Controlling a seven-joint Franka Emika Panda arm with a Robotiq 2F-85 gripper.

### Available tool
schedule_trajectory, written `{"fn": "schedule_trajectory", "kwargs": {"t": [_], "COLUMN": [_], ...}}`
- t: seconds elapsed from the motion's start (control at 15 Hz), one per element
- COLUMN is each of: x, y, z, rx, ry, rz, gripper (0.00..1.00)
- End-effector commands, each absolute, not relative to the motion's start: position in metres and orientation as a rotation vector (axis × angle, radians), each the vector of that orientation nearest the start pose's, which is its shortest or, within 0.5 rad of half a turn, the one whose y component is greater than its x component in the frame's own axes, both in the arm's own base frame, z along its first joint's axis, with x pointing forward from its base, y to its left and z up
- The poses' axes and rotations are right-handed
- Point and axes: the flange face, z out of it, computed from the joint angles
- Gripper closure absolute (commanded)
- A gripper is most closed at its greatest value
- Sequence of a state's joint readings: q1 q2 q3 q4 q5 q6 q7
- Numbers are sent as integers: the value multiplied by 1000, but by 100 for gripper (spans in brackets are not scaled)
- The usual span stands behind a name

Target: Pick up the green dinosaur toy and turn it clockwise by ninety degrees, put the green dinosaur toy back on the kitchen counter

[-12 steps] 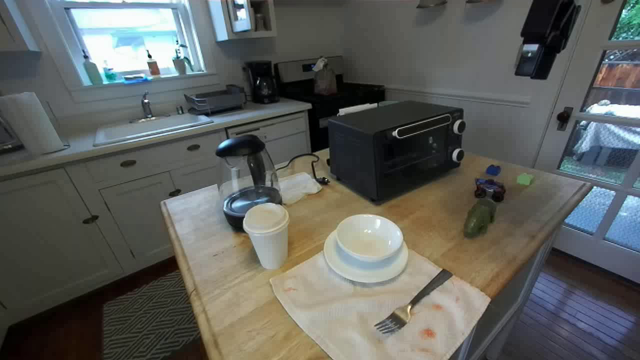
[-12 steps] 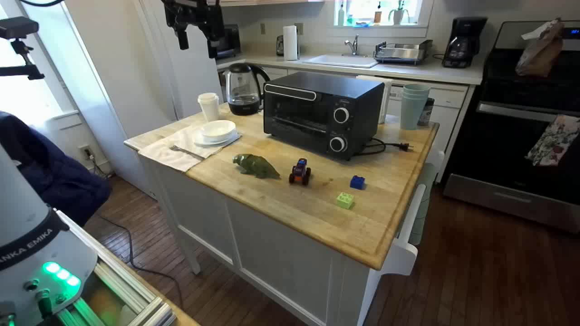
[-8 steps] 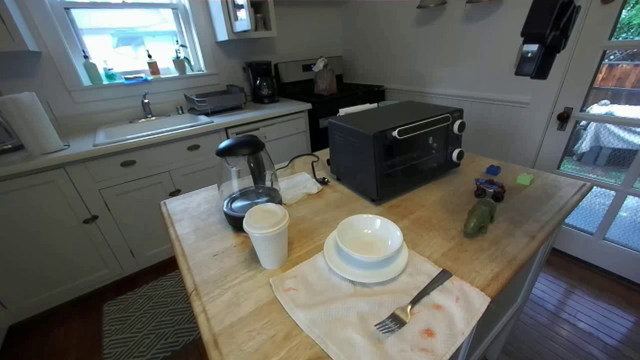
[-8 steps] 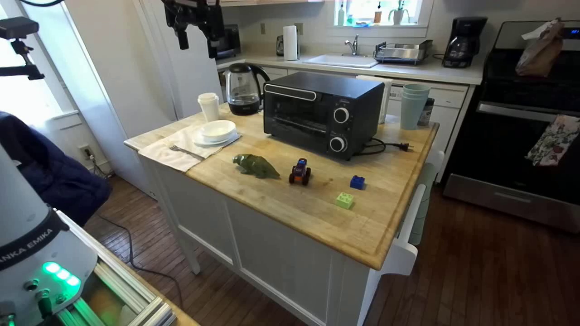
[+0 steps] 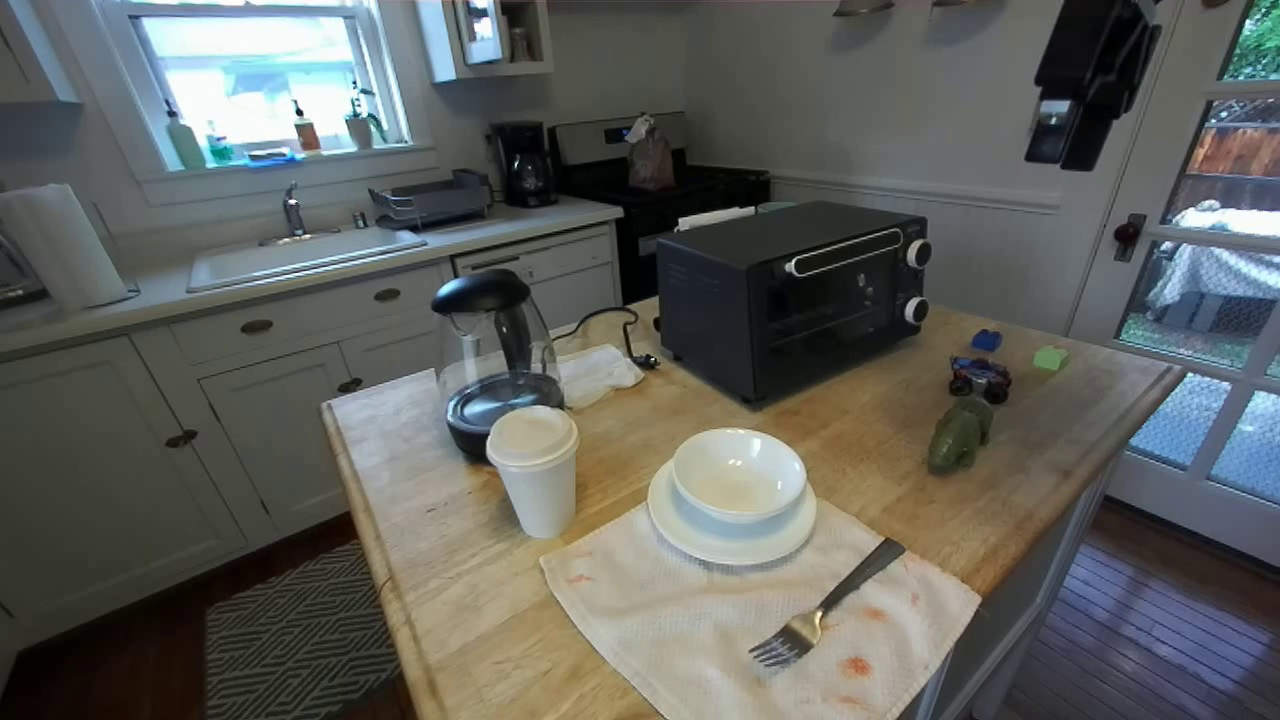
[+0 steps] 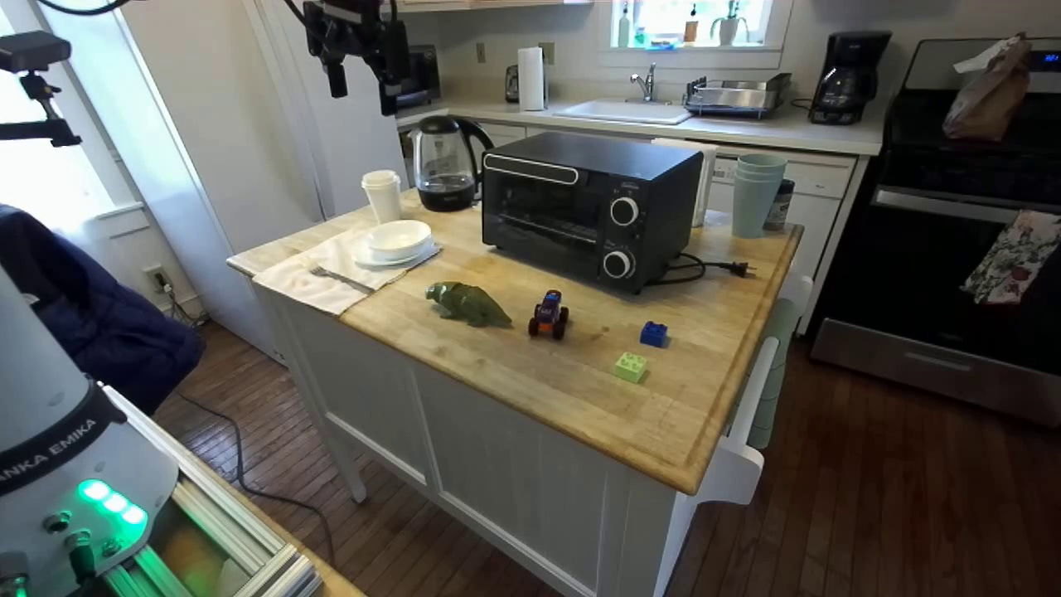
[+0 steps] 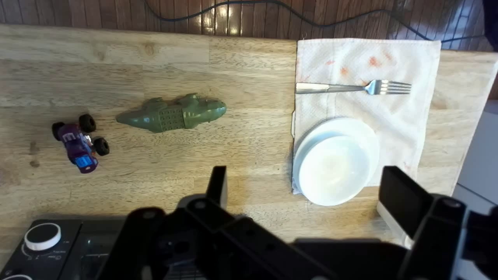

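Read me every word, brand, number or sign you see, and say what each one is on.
"ANKA EMIKA" on the robot arm's base, cut off at an exterior view's left edge.
Purple toy truck: a letter-like mark, E or M, not clear.
Toaster oven: front print too small or blurred to read.
Stove: blue-lit display, too small to read.
Dark jar: any label too small to read.
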State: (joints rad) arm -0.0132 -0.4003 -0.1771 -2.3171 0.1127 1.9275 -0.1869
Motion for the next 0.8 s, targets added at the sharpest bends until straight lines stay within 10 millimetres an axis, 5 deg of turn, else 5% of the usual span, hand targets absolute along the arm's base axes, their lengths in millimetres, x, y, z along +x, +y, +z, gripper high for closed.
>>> {"fn": "schedule_trajectory", "kwargs": {"t": [0.0, 0.73], "x": [428, 424], "y": [-86, -133], "z": [463, 351], "rx": [-2925, -2841], "ry": [264, 906], "rz": [-97, -242], "gripper": [0, 0]}}
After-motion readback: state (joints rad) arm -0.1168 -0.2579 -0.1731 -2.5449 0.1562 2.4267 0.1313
